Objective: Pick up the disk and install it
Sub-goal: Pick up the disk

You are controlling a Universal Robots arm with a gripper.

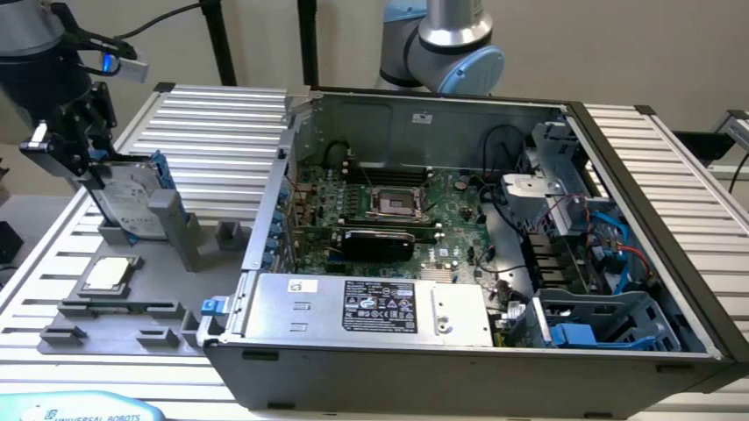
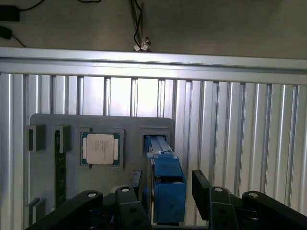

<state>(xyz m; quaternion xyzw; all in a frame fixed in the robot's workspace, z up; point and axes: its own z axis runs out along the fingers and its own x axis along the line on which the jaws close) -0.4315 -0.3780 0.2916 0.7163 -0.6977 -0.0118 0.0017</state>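
- End effector (image 2: 164, 181) report: black, two-fingered, jaws parted and straddling the upper edge of the flat silver-grey metal disk in its bright blue plastic frame (image 1: 131, 206). As far as I can judge it grips nothing; the wrist view shows a sliver of space on each side of the frame.
- Where does the disk sit?
- Upright on its edge in a slot of the grey plastic fixture tray (image 1: 117, 329), on the ribbed aluminium surface (image 2: 240, 120). That is at the exterior view's left, well apart from the open grey metal computer case (image 1: 351, 377).
- So the step in hand is the grasp. What would make it a good one?
- Centring, I think. I cannot tell whether the two gaps are equal. If they are not, one finger (image 2: 201, 186) would touch first and push the disk against the slot wall, so I would even them out before closing.
- And depth?
- Hard to read from these views. I would want the pads on the broad faces, low enough to bear on more than the blue rim, which probably flexes.
- Any risks?
- Yes. The small square silver chip (image 2: 100, 148) lies in a pocket just beside the slot, so the fingers should keep clear of it. The slot also looks snug, and a tilted pull could bind the frame.
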